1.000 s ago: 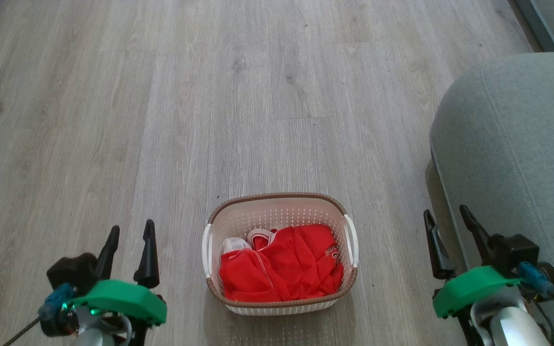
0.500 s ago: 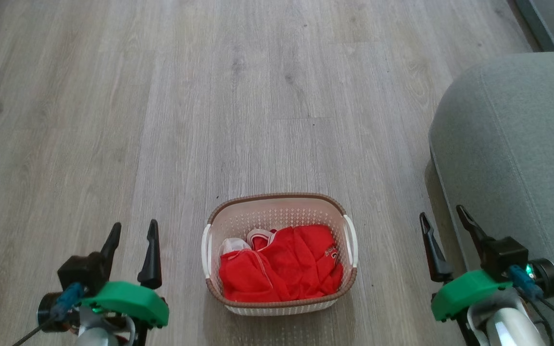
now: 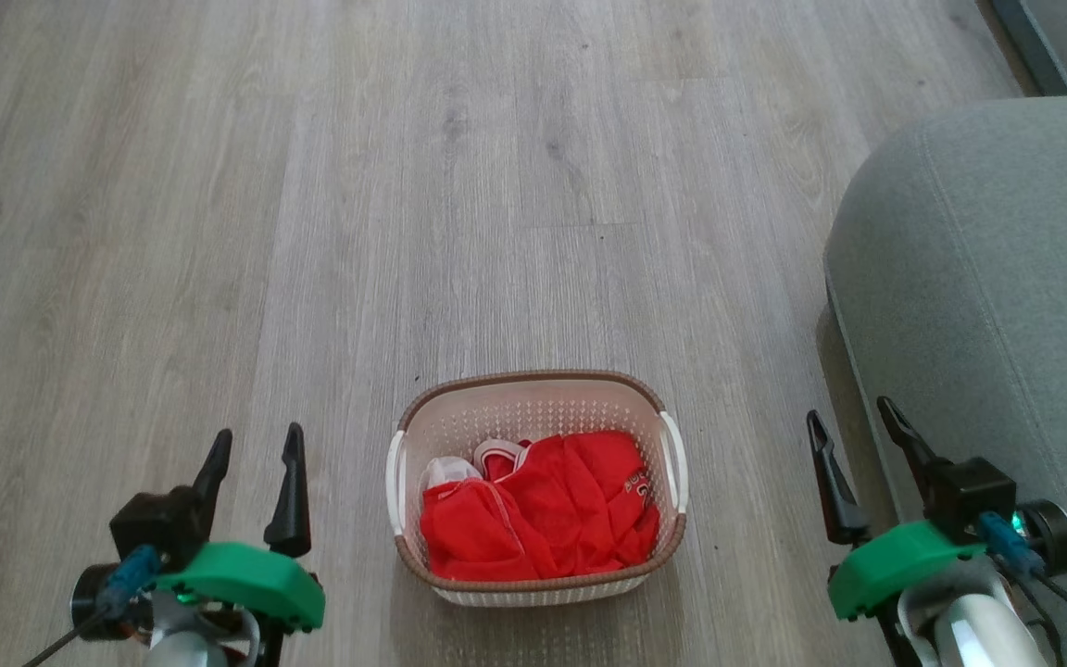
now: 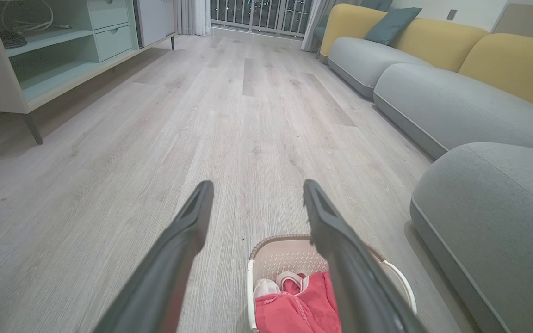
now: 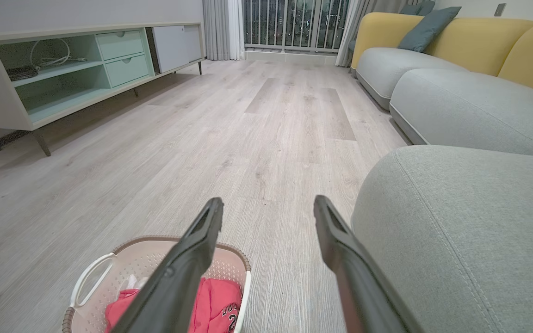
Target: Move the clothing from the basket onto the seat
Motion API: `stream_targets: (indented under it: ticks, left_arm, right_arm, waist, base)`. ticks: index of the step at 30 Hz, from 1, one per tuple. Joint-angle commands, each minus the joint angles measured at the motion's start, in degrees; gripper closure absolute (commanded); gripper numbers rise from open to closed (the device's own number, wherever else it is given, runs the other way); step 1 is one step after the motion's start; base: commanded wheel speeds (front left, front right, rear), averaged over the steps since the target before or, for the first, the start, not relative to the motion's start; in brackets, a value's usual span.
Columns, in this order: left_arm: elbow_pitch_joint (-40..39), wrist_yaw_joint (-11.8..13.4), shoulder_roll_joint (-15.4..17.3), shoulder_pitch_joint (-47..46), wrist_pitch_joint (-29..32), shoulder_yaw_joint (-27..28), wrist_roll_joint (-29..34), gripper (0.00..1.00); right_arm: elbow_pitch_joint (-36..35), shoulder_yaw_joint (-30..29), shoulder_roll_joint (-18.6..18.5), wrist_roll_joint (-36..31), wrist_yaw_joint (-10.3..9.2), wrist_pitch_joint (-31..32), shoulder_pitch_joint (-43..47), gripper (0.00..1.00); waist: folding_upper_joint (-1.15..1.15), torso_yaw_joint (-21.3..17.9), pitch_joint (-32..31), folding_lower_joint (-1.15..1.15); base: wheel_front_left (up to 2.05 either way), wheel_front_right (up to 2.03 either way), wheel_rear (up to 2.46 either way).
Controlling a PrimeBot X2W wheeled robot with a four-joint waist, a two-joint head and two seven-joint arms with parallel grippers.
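- Two pincers, the left pincer [image 3: 257, 433] and the right pincer [image 3: 849, 410], hang spread and empty, probably poised to reach in.
- The red clothing [image 3: 543, 519] lies heaped in the basket [image 3: 533, 378] on the floor [image 3: 496, 185] between them. The grey seat [image 3: 987, 278] is just beside the right pincer.
- Since a second ago, both pincers have barely shifted, and the clothing has not moved.

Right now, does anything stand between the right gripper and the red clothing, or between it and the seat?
Nothing visible. The red clothing lies uncovered in the basket; bare floor separates the basket from the right gripper and the grey seat.
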Motion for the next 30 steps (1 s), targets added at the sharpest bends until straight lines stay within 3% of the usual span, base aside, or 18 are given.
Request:
stream_targets:
  ticks: [1, 9, 21, 25, 30]
  left_arm:
    - [-1.82, 0.06, 0.75, -3.18, -0.79, 1.99, 0.28, 0.00]
    - [-2.71, 0.01, 0.75, -4.68, -0.79, 1.77, 0.52, 0.00]
    - [-4.48, -0.54, 0.75, -15.61, -0.79, 0.16, 2.52, 0.00]
    - [-3.18, -1.59, 0.75, -22.06, -0.79, -2.17, 5.40, 0.00]
    - [-0.57, -2.17, 0.93, -27.81, -0.79, -4.52, 9.30, 0.00]
  right_arm:
    - [-1.51, 1.09, -0.22, 0.27, -0.01, -0.61, -2.23, 0.00]
    - [-2.91, 0.07, -0.04, 0.48, -0.01, -0.61, -4.02, 0.00]
    - [-6.82, -2.09, 0.35, 1.15, -0.01, -0.61, -14.58, 0.00]
    - [-8.39, -2.40, 0.66, 1.75, -0.01, -0.61, -20.21, 0.00]
    - [-9.50, -1.96, 0.91, 2.31, -0.01, -0.61, -23.78, 0.00]
  waist:
    - [0.00, -0.01, 0.12, 0.00]
    - [0.00, -0.48, 4.62, 0.00]
    - [0.00, -2.20, 25.24, 0.00]
    - [0.00, -3.67, 34.17, 0.00]
    - [0.00, -5.04, 39.46, 0.00]
  base:
    - [0.00, 0.00, 0.00]
    - [0.00, 0.00, 0.00]
    - [0.00, 0.00, 0.00]
    - [0.00, 0.00, 0.00]
    - [0.00, 0.00, 0.00]
